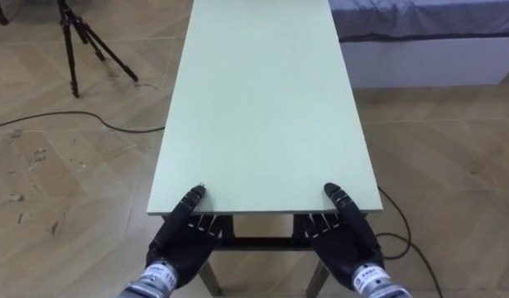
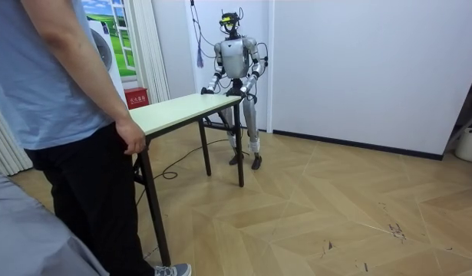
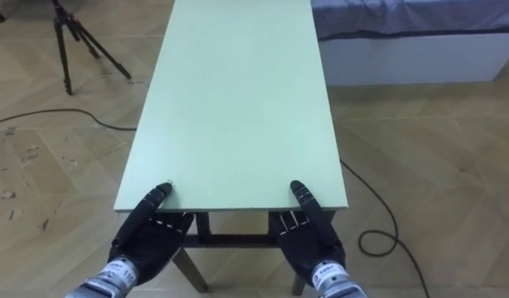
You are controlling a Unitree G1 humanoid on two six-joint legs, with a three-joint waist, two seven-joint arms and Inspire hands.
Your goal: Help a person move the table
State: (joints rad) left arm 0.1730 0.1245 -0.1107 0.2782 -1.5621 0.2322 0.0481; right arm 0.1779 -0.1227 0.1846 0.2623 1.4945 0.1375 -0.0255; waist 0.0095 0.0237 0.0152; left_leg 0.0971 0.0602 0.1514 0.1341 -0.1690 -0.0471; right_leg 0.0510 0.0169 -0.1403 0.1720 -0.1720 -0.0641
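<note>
room view: long pale-green table (image 2: 182, 107)

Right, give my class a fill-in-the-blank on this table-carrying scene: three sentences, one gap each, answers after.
1. The left hand and the right hand grip the table at its near short edge, thumbs lying on ___ of the board.
2. The tripod stands on the floor on the robot's ___ side.
3. The person holds the table's other end with one ___.
Missing words: top; left; hand.
</note>
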